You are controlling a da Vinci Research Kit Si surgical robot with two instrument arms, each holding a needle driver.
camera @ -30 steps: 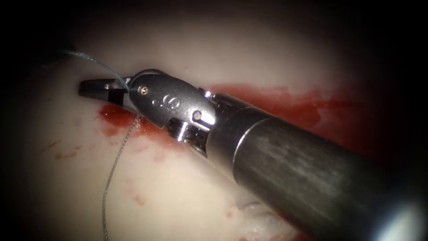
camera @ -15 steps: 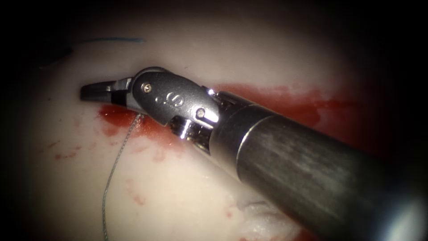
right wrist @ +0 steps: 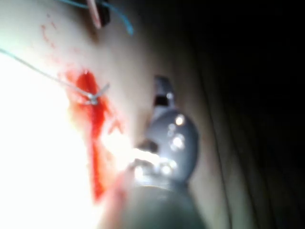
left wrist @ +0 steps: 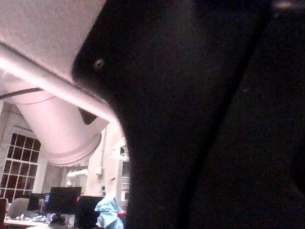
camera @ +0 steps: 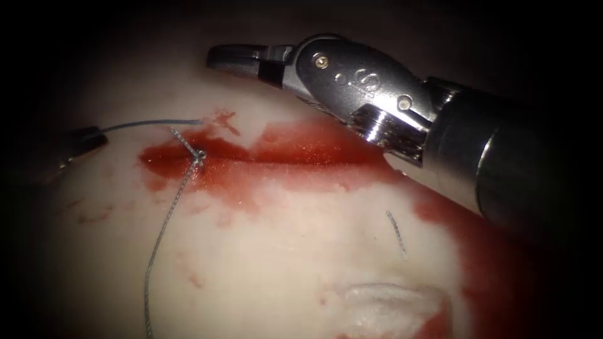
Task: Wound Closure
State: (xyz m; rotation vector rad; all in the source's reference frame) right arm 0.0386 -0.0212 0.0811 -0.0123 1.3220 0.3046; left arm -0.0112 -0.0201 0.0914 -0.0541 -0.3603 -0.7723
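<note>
The tissue (camera: 264,263) carries red fluid (camera: 282,163) along the cut. The right tool (camera: 229,58), toward 12 o'clock, has lifted off the cut since 0.5 s ago; its 2 jaws sit together, holding nothing. The left tool (camera: 85,139), at 9 o'clock, grips the thread (camera: 160,229), which is cut off from a knot (camera: 198,154) at the cut's left end. A cut end of thread (camera: 397,235) lies at 4 o'clock. I cannot tell where the needle is.
</note>
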